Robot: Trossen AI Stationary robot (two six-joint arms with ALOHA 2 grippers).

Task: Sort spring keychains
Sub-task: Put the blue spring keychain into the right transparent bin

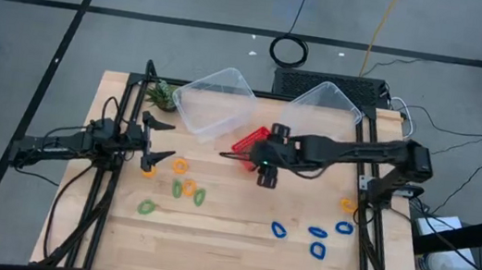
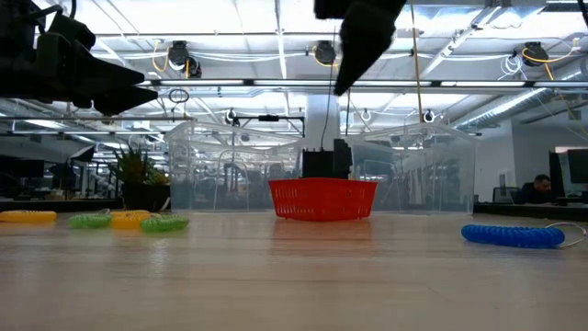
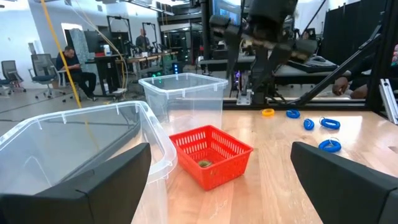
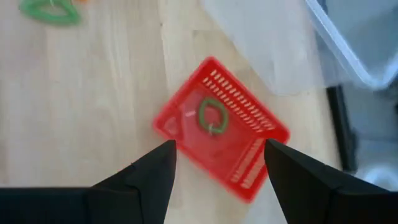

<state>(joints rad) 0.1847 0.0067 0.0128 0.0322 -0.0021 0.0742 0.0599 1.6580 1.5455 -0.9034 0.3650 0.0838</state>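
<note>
A small red basket (image 1: 247, 143) stands on the table between two clear bins, with one green spring keychain (image 4: 212, 116) lying in it. My right gripper (image 4: 217, 173) hangs open above the basket with nothing between its fingers. Orange (image 1: 179, 165) and green keychains (image 1: 189, 187) lie loose at the table's left. Blue ones (image 1: 318, 231) and an orange one (image 1: 347, 204) lie at its right. My left gripper (image 1: 170, 141) waits open and level at the table's left edge, pointing toward the basket (image 3: 211, 155).
Two clear plastic bins (image 1: 214, 102) (image 1: 327, 104) stand at the far side behind the basket. A small green plant (image 1: 160, 95) stands at the far left. The bare wood of the table's near half (image 1: 225, 254) carries only scattered keychains.
</note>
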